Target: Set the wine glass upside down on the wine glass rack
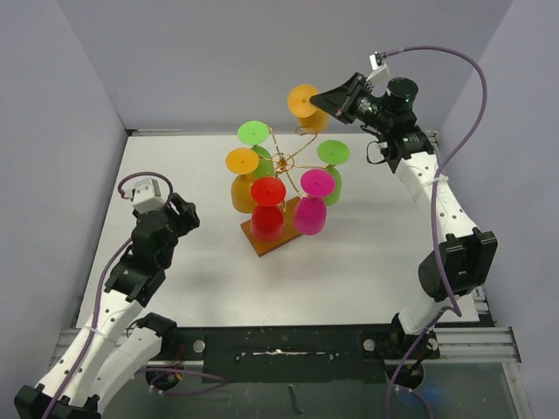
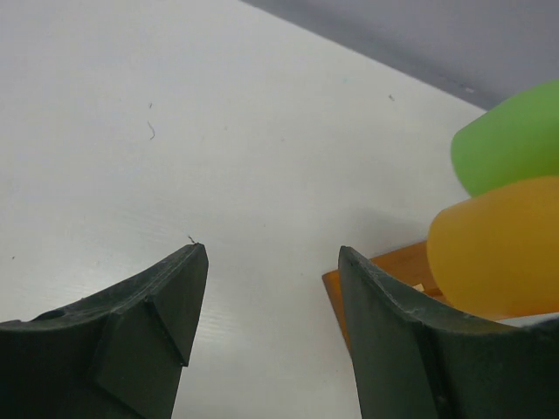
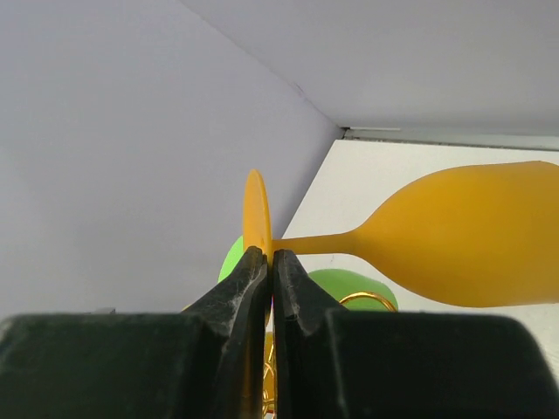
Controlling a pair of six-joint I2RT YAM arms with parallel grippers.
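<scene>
Right wrist: right gripper (image 3: pixel 269 258) pinches the orange glass (image 3: pixel 476 234) by its foot, bowl down for hooking, one o'clock of the rack (image 1: pixel 284 162); left gripper (image 2: pixel 272 262) gapes empty.

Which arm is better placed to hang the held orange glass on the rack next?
Right: the right end effector grips the orange wine glass by the foot, beside the wine glass rack. The left end effector is open and empty.

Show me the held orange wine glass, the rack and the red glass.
held orange wine glass (image 3: pixel 472 236), right wrist view, its bowl
wine glass rack (image 1: pixel 265 245), top external view, its wooden base
red glass (image 1: pixel 268 191), top external view, its foot
</scene>
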